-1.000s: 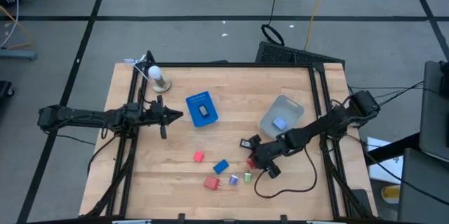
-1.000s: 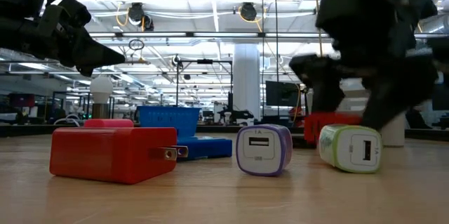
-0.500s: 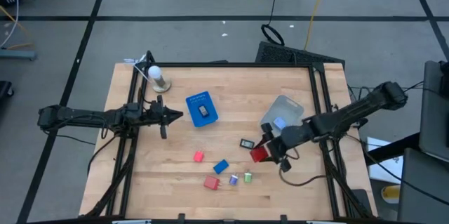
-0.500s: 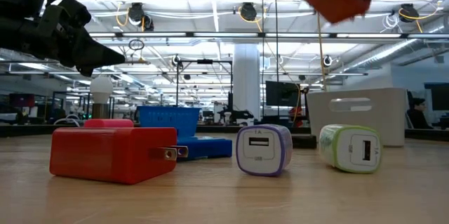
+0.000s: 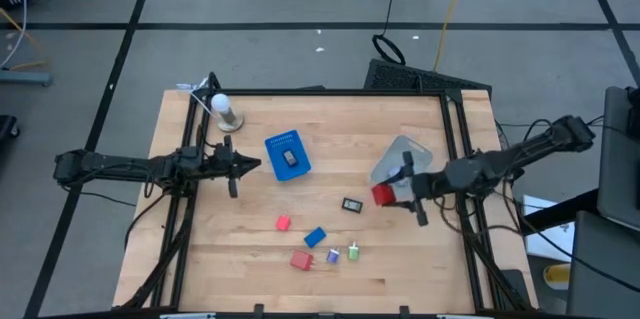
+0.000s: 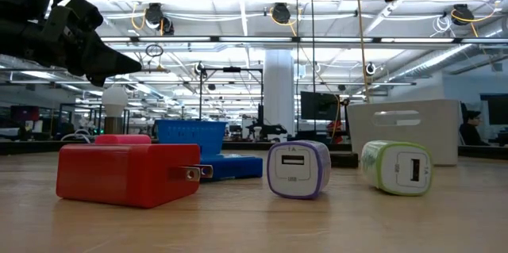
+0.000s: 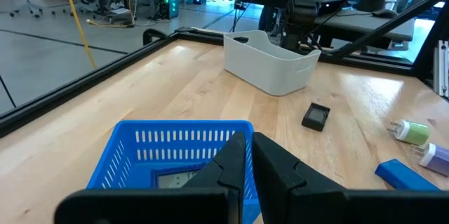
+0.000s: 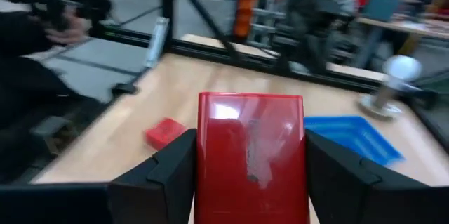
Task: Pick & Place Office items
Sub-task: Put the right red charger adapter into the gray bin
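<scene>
- Two dark robot arms reach over a pale wooden table [image 5: 250, 249] with a black metal frame.
- The right gripper [image 5: 392, 193] is raised above the table's right side, beside the grey bin [image 5: 402, 149]. Its two dark fingers [image 8: 163, 168] are spread part-way and pinch a red block [image 8: 250, 155] by its sides. The block is smooth, glossy and rectangular.
- The left gripper [image 5: 248, 166] hovers at the table's left side, just left of the blue tray [image 5: 285, 140]. Its fingers are pressed together and hold nothing.
- The blue tray is square plastic with slotted walls; a small dark item lies inside it.
- The grey bin is smooth, opaque, with rounded corners; a light-blue piece [image 5: 398, 175] lies in it.
- A small black square bit [image 5: 351, 204] lies flat on the wood between the tray and the bin.
- Near the front edge lies a loose cluster: a small red piece [image 5: 283, 223], a blue block [image 5: 316, 237], a red plug-shaped block [image 6: 127, 174] with two metal prongs, a purple-rimmed white cube [image 6: 298, 169] and a green-rimmed white one [image 6: 397, 167], each with a socket slot in its face.
- A white ball on a short stand [image 5: 224, 109] sits at the far left corner.
- Readable writing, "1A" and "USB", shows on the purple-rimmed cube.
</scene>
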